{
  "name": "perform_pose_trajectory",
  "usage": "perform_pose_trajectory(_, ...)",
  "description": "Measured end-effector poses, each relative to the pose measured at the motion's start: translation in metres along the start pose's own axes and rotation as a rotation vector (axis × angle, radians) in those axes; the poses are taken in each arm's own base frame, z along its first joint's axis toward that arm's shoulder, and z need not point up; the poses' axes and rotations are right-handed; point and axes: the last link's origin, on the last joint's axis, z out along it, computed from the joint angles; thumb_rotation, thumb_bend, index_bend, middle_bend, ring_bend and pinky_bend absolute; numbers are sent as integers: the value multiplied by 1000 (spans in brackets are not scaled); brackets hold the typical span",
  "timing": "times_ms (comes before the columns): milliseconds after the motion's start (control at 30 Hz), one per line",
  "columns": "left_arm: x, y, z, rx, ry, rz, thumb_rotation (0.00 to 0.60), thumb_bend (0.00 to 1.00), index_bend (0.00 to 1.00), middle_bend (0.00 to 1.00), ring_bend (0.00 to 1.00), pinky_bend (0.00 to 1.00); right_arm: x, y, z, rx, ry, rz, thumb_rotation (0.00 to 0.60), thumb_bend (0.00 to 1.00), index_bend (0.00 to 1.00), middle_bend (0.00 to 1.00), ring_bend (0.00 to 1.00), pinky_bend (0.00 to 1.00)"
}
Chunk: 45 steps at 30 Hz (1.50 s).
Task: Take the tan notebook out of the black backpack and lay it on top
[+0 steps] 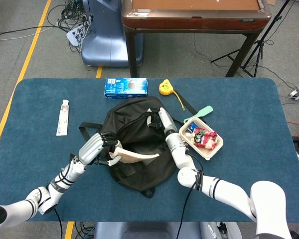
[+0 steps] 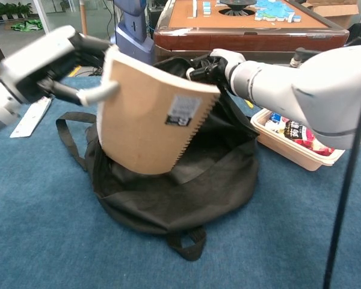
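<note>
Centrally, black backpack [image 1: 134,149]: lies open on the blue tabletop [image 1: 249,164], nearer the front edge than the back, its mouth facing the front edge.
Tan notebook [image 2: 147,120]: raised clear of the backpack's opening, tilted, spiral edge pointing down and to the right; a white label shows on its cover.
Left hand [image 1: 95,147]: grasps the notebook by its left edge, fingers [image 2: 99,93] wrapped over the cover, above the backpack's left side.
Right hand [image 2: 219,63]: pinches the upper rim of the backpack's opening, holding the fabric up.
Food tray [image 1: 209,152]: just right of the backpack, holding wrapped snacks.
Blue box [image 1: 125,87]: near the back edge, behind the backpack.
Yellow tape measure [image 1: 164,88]: right of the blue box.
White tube [image 1: 63,118]: toward the left edge, well apart from the backpack.
</note>
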Motion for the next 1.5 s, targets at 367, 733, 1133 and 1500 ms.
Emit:
perform_pose_trajectory(367,72,9,-30,98,146,7,600,370,690,721,638,401,1,13,-43,70,-132,-139,600,668,524,399,247,264)
perform_pose_trajectory(733,115,-3,-45,219,214,100,600,369,685,721,638,401,-3,24,-117,156,-367,-375,600,277,0,0,0,75)
perform_pose_trajectory(1133,108,-21,-12,243,197,269,600,370,678,721,631,401,32,15,-178,288,-314,-486,600,243,0,0,0,56)
perform_pose_trajectory(1500,57,-38,34,214,121,475,600,368,636,680,620,401,94,7,-202,307,-88,-454,600,244,0,0,0,55)
